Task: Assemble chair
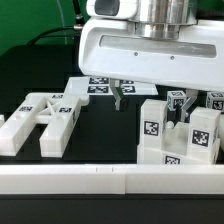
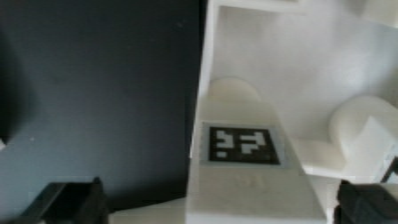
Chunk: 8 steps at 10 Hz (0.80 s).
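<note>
The chair lies in loose white parts with black-and-white tags. A ladder-shaped frame piece (image 1: pixel 42 120) lies flat at the exterior view's left. A blocky cluster of parts (image 1: pixel 180 132) stands at the right. My gripper (image 1: pixel 120 97) hangs low over the cluster's left part, near the back. In the wrist view a long white piece (image 2: pixel 249 110) with a tag (image 2: pixel 240 145) runs between my dark fingertips (image 2: pixel 71 203). My gripper (image 2: pixel 228 207) is open, with a gap on one side of the piece. A rounded white part (image 2: pixel 361 130) lies beside it.
The marker board (image 1: pixel 92 86) lies flat at the back, behind the gripper. A long white bar (image 1: pixel 110 180) runs along the table's front edge. Dark table surface (image 1: pixel 100 135) shows between the frame piece and the cluster.
</note>
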### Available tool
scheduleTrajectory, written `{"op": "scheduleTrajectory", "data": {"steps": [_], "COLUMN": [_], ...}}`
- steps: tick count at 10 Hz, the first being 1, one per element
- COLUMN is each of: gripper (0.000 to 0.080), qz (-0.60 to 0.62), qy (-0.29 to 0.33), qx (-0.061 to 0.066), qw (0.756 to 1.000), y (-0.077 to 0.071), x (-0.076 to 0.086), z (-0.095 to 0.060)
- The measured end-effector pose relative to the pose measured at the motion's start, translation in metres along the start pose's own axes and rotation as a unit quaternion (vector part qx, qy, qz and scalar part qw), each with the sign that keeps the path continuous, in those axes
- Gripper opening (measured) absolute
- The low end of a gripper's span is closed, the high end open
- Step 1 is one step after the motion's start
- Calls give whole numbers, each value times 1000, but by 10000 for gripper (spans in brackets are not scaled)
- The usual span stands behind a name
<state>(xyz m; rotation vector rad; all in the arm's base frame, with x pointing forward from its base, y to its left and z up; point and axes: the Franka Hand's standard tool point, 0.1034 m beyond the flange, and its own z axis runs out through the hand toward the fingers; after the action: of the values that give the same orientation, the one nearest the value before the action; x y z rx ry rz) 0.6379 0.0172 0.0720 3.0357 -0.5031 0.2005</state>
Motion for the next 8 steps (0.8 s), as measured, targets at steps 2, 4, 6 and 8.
{"op": "scheduleTrajectory", "data": {"steps": [2, 4, 6, 8], "gripper": [380, 290, 290, 290], "qz": [3, 13, 32, 147], "qy": [0, 0, -1, 0], "qx": [0, 0, 0, 5], "qw": [1000, 1000, 999, 989], "y": [0, 0, 0, 0], "x": [0, 0, 0, -1], "z": [0, 0, 1, 3]}}
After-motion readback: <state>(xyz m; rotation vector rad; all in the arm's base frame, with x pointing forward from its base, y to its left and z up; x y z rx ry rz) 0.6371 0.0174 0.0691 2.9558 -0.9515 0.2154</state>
